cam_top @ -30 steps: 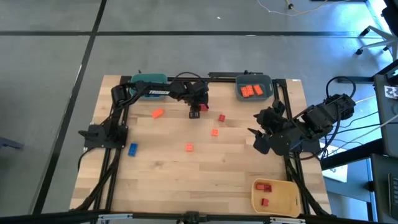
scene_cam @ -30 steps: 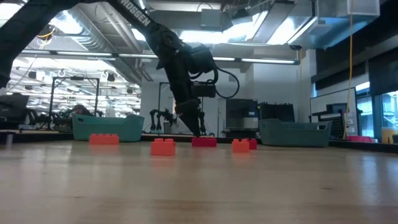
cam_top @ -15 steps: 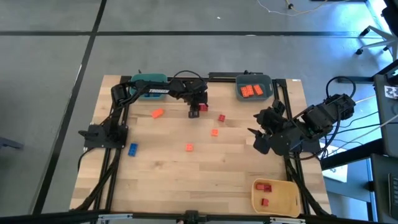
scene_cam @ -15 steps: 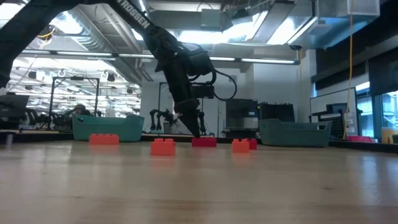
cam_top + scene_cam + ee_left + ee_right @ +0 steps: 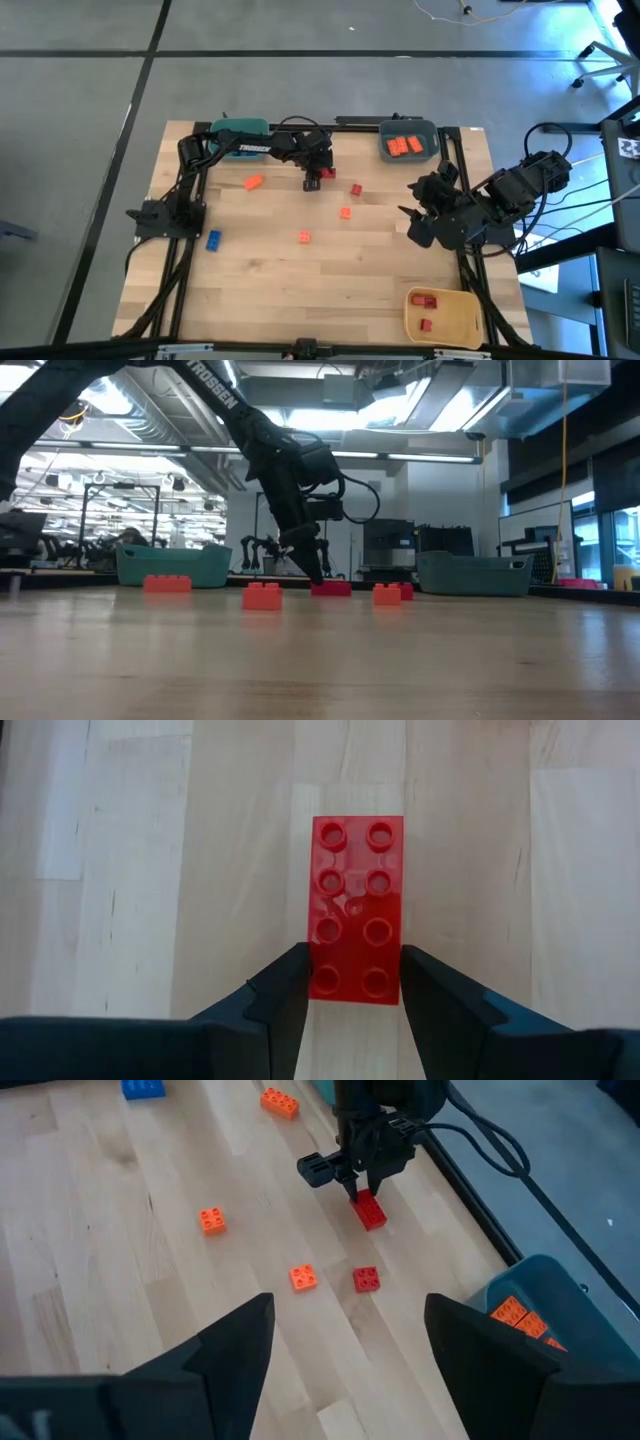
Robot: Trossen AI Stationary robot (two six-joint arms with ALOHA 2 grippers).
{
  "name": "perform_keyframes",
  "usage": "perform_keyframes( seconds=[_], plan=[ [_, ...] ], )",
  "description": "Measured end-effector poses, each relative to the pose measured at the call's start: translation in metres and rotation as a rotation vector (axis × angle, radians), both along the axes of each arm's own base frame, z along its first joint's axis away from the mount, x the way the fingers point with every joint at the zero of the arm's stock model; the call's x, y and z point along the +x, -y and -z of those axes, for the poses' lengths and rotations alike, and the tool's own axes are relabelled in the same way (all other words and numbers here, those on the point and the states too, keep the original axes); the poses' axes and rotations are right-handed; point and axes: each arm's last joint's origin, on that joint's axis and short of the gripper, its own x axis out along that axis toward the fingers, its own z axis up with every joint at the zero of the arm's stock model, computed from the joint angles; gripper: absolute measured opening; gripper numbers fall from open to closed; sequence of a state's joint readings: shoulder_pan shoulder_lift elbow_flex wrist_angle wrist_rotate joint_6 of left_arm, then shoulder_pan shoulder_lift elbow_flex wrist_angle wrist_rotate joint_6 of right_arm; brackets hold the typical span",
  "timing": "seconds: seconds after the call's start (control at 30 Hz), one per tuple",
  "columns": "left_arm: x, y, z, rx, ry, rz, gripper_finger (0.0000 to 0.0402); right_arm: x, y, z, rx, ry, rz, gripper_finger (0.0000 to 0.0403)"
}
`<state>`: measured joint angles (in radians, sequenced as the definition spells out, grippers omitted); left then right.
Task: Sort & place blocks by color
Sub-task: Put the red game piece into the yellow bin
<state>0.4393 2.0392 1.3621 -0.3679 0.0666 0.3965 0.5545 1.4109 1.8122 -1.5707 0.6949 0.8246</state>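
Left gripper (image 5: 352,982) down at the far side of the bench (image 5: 300,290), jaws clamped across the near end of a long red block (image 5: 356,923), one finger against each long side, as the left wrist view shows. In the low view the block (image 5: 331,588) appears at or just off the wood under the left arm; cannot tell which. Right gripper (image 5: 345,1342) parked at the right edge of the bench, jaws spread wide, holding nothing. Judged step: carrying this red block to the yellow bin (image 5: 462,325) at the near right corner, where two red blocks (image 5: 426,301) already lie; orange ones (image 5: 405,145) sit in the grey-blue bin (image 5: 432,129) at the far right, and the teal bin (image 5: 240,127) lies at the far left behind the arm. To do it well: keep the squeeze firm, since the hold is near one end and the long free end may droop or twist; lift straight up before travelling, high enough to pass over the small red block (image 5: 356,189) just beside and the two small orange blocks (image 5: 345,213) lying toward the middle; cross to the yellow bin with room left for the parked right arm; lower inside the rim before letting go so the piece does not bounce out. Still loose on the bench: another orange block (image 5: 253,182) to the left and a blue block (image 5: 213,240) near the left edge, for later.
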Motion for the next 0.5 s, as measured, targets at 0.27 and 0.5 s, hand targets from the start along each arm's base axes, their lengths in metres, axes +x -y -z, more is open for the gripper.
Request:
perform_keyframes(
  seconds=[0.27, 0.5],
  plan=[
    [0.0005, -0.001, -0.0002, 0.03, -0.002, -0.008, 0.0149, 0.0, 0.0, 0.0, 0.0, 0.0, 0.0, 0.0262],
    [0.0007, -0.0009, 0.0005, 0.047, -0.01, -0.031, 0.0149, 0.0, 0.0, 0.0, 0.001, -0.001, -0.001, 0.0262]
  ],
)
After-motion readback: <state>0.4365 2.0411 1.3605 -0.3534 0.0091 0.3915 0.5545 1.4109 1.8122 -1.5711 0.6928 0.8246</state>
